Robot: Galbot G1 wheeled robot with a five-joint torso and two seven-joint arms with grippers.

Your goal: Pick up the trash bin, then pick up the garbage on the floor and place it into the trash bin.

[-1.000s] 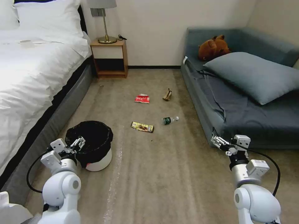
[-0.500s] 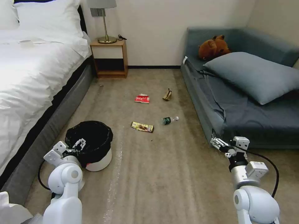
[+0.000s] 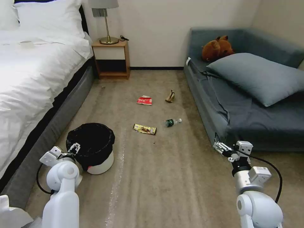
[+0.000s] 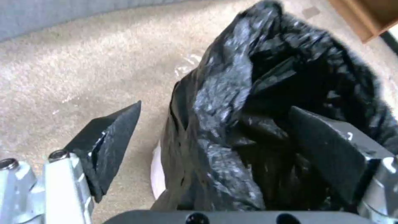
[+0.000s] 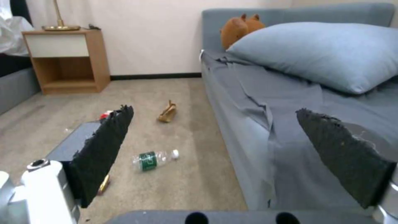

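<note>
Since a second ago the left gripper (image 3: 74,148) has sunk lower and drawn back toward the lower left of the head view, from over the black bag's opening to the near left edge of the trash bin (image 3: 91,147); the right gripper (image 3: 219,145) has slid only slightly down. In the left wrist view the left gripper (image 4: 215,137) is spread wide, one finger (image 4: 110,140) outside the bin over the carpet (image 4: 83,71) and the other inside the crinkled black liner, so the bagged rim of the trash bin (image 4: 232,124) sits between them with a gap on the outer side. The bin stands upright on the floor at lower left of the head view, near the bed (image 3: 28,82). The right gripper (image 5: 215,149) is likewise open and holds nothing, hanging at lower right of the head view just in front of the grey sofa's (image 3: 253,104) front corner. Farther up the frame the garbage lies on the carpet: a yellow-brown wrapper (image 3: 144,129) and a small clear bottle (image 3: 172,122) at centre, then a red-and-white packet (image 3: 144,100) and a tan scrap (image 3: 170,96) above them, all well apart from the bin. A wooden nightstand (image 3: 112,60) stands against the far wall at upper left, and a brown plush toy (image 3: 218,48) rests on the sofa at upper right beside a grey pillow (image 3: 256,76).
</note>
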